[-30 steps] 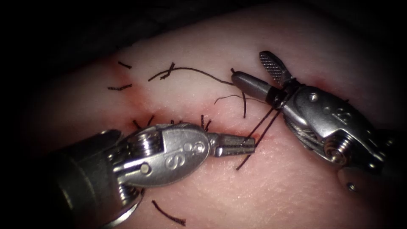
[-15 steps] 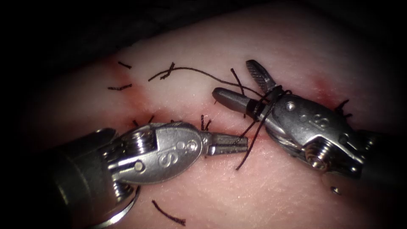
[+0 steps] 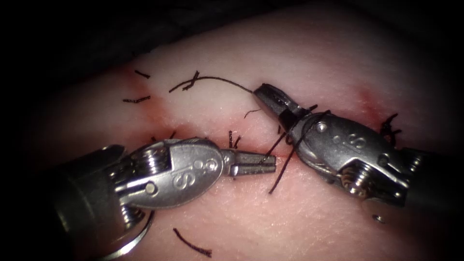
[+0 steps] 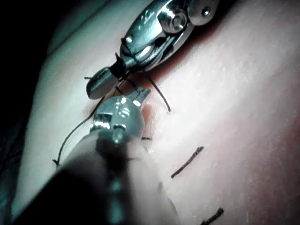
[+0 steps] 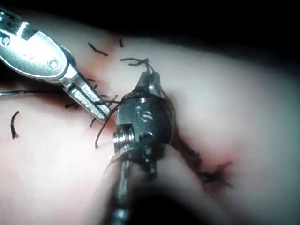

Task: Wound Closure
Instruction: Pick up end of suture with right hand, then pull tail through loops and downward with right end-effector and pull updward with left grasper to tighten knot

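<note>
So the left tool (image 3: 270,163) is lying low over the cut (image 3: 203,140) with its jaws pinched together on the thread (image 3: 285,166) right at the wound line; same grip is showing in the right wrist view, where the left tool (image 5: 104,111) is clamping a dark strand beside the other tool's wrist. The right tool (image 3: 263,94) is sitting just right of it with jaws now closed on the long thread tail (image 3: 217,79) that is arcing off toward the upper left; a second ago those jaws were gaping wide, so they've snapped together over the last moment, and the tool has slid left and down a bit too. Thread is wrapping around the right tool's neck in a couple of turns, with two strands running down from there to the left jaws; a loose end is trailing onto the tissue (image 3: 314,212) below. The needle is showing at the lower left, beneath the left tool's shaft, and nobody's holding it as far as I can tell. Cut ends of thread (image 3: 193,244) are lying scattered around; red fluid (image 3: 159,113) is staining along the cut; finished stitches (image 3: 389,128) are sitting behind the right tool.
</note>
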Controlling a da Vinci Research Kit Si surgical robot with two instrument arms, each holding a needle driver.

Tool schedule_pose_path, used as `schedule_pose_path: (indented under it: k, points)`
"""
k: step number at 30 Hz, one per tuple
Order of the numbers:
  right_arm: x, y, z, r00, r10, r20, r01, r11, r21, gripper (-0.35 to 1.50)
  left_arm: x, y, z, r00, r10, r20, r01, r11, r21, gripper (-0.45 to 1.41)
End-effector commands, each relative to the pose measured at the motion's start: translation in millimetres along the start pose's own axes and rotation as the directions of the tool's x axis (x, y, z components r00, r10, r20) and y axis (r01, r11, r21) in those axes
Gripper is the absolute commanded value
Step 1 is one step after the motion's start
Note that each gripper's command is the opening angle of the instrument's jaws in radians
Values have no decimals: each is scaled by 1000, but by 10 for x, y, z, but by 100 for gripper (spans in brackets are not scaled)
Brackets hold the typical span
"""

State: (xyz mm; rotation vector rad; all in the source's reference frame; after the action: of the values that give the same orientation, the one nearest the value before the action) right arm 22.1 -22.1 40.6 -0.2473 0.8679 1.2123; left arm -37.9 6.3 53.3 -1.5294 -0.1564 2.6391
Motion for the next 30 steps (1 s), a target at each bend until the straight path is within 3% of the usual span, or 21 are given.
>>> schedule_pose_path:
  k: [1, 5, 13, 30]
  points:
    - [10, -8, 7, 1000, -3, -16, 3, 1000, 3, -35, 0, -12, 3, 1000, 2, 3, -2, 1000, 5, -45]
    - [12, -15, -11, 999, -22, -47, 22, 1000, 4, -35, -10, -27, -7, 999, -30, 19, 29, 999, 13, -45]
    - [-6, -31, -46, 995, -51, -81, 52, 999, 5, -35, -23, -98, -21, 993, -102, 52, 100, 994, 41, -45]
    - [-53, -47, -75, 990, -117, -76, 117, 993, -6, -35, -17, -217, 21, 982, -181, 58, 174, 980, 101, -45]
